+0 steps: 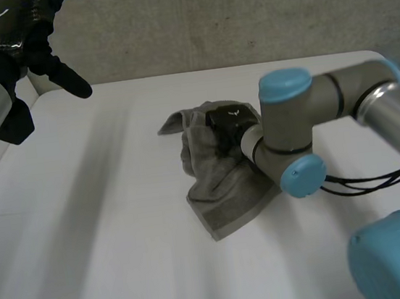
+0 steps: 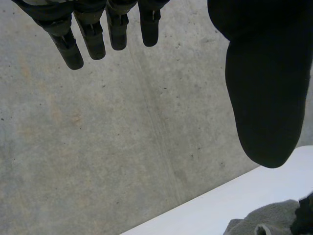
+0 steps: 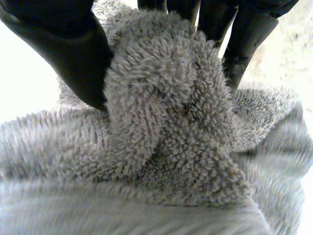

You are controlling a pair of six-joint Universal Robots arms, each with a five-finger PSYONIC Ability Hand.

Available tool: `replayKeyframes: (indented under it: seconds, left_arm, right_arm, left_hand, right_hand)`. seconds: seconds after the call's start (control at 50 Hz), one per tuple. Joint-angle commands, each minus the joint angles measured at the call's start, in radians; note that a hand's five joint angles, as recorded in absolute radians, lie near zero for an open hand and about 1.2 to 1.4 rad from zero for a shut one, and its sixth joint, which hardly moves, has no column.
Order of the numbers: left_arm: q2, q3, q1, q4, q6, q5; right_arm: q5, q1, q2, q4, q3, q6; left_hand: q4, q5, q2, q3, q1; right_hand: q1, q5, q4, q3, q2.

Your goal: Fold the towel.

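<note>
The grey terry-cloth towel [image 1: 220,191] lies crumpled in a heap on the white table [image 1: 87,243]. It sits under and around the right robot hand [image 1: 225,126], whose grey right arm [image 1: 325,101] with light-blue caps reaches over it. In the right wrist view, the right robot hand [image 3: 63,54] pinches a thick, rolled fold of the towel [image 3: 161,122] between its thumb and its fingers [image 3: 244,44]. The rest of the cloth is bunched below its palm.

The left robot hand [image 1: 18,33] is raised well apart from the towel and holds nothing. Its fingers [image 2: 68,46] are straight and slightly spread, with the thumb set apart, in front of a grey concrete wall [image 2: 122,147]. Beyond the thumb, the table's edge [image 2: 230,205] and a corner of the towel [image 2: 266,220] are visible.
</note>
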State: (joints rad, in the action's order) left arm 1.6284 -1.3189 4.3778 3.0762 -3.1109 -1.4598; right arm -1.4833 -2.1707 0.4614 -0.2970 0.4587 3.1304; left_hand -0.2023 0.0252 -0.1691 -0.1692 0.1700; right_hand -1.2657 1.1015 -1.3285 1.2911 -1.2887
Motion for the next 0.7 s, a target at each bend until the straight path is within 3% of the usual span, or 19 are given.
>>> replayKeyframes:
  seconds: [0.02, 0.06, 0.12, 0.16, 0.22, 0.26, 0.3, 0.32, 0.34, 0.36, 0.38, 0.42, 0.6, 0.7]
  left_arm:
    - [0.007, 0.003, 0.002, -0.002, 0.0, 0.002]
    - [0.007, 0.003, 0.002, -0.004, 0.0, 0.004]
    - [0.005, 0.003, 0.002, -0.007, -0.002, 0.004]
    - [0.005, 0.0, 0.002, -0.008, -0.002, 0.004]
    - [0.005, -0.013, 0.0, -0.01, -0.012, 0.006]
    - [0.005, -0.025, -0.001, -0.01, -0.029, 0.006]
    - [0.004, -0.037, -0.001, -0.007, -0.049, 0.006]
    - [0.005, -0.052, -0.006, -0.005, -0.07, 0.007]
    - [0.007, -0.074, -0.021, -0.002, -0.099, 0.007]
    - [0.01, -0.095, -0.039, -0.001, -0.125, 0.006]
    - [0.01, -0.095, -0.04, -0.001, -0.126, 0.006]
    - [0.024, -0.112, -0.06, 0.004, -0.147, 0.006]
    - [0.127, -0.233, -0.121, 0.022, -0.232, 0.006]
    - [0.174, -0.301, -0.146, 0.068, -0.271, 0.006]
  right_arm:
    - [0.09, -0.006, 0.287, -0.126, 0.259, -0.23]
    - [0.223, -0.006, 0.4, -0.209, 0.441, -0.466]
    - [0.298, -0.004, 0.447, -0.252, 0.526, -0.579]
    - [0.441, 0.008, 0.544, -0.332, 0.688, -0.81]
    - [0.494, 0.022, 0.592, -0.364, 0.753, -0.931]
    - [0.551, 0.09, 0.658, -0.401, 0.82, -1.119]
    - [0.558, 0.13, 0.675, -0.406, 0.827, -1.168]
    - [0.558, 0.164, 0.686, -0.396, 0.828, -1.187]
    - [0.558, 0.164, 0.686, -0.396, 0.828, -1.187]
    - [0.558, 0.196, 0.686, -0.378, 0.821, -1.181]
    - [0.558, 0.197, 0.686, -0.378, 0.821, -1.181]
    - [0.538, 0.247, 0.692, -0.337, 0.822, -1.137]
    - [0.534, 0.272, 0.76, -0.24, 0.925, -0.875]
    - [0.529, 0.288, 0.922, -0.033, 1.15, -0.646]
  left_hand:
    - [0.024, -0.022, -0.009, -0.009, 0.008]
    - [0.024, -0.022, -0.009, -0.009, 0.008]
    - [0.024, -0.022, -0.009, -0.009, 0.008]
    - [0.024, -0.022, -0.009, -0.009, 0.008]
    - [0.024, -0.022, -0.009, -0.009, 0.008]
    - [0.024, -0.022, -0.009, -0.009, 0.008]
    - [0.024, -0.022, -0.009, -0.009, 0.008]
    - [0.024, -0.022, -0.009, -0.009, 0.008]
    - [0.024, -0.022, -0.009, -0.009, 0.008]
    - [0.024, -0.022, -0.009, -0.009, 0.008]
    - [0.024, -0.022, -0.009, -0.009, 0.008]
    - [0.024, -0.022, -0.009, -0.009, 0.008]
    - [0.024, -0.022, -0.009, -0.009, 0.008]
    - [0.024, -0.022, -0.009, -0.009, 0.008]
  right_hand:
    - [-0.131, 0.12, -0.068, 0.105, -0.108]
    - [-0.131, 0.12, -0.068, 0.105, -0.108]
    - [-0.131, 0.12, -0.068, 0.105, -0.108]
    - [-0.131, 0.12, -0.068, 0.105, -0.108]
    - [-0.131, 0.12, -0.068, 0.105, -0.108]
    - [-0.131, 0.12, -0.068, 0.105, -0.108]
    - [-0.131, 0.12, -0.068, 0.105, -0.108]
    - [0.113, -0.123, 0.175, -0.138, 0.136]
    - [0.115, -0.125, 0.178, -0.14, 0.138]
    - [0.638, -0.648, 0.701, -0.664, 0.661]
    - [0.643, -0.654, 0.706, -0.669, 0.666]
    - [1.088, -1.098, 1.151, -1.113, 1.111]
    - [1.091, -1.101, 1.154, -1.117, 1.114]
    - [1.091, -1.101, 1.154, -1.117, 1.114]
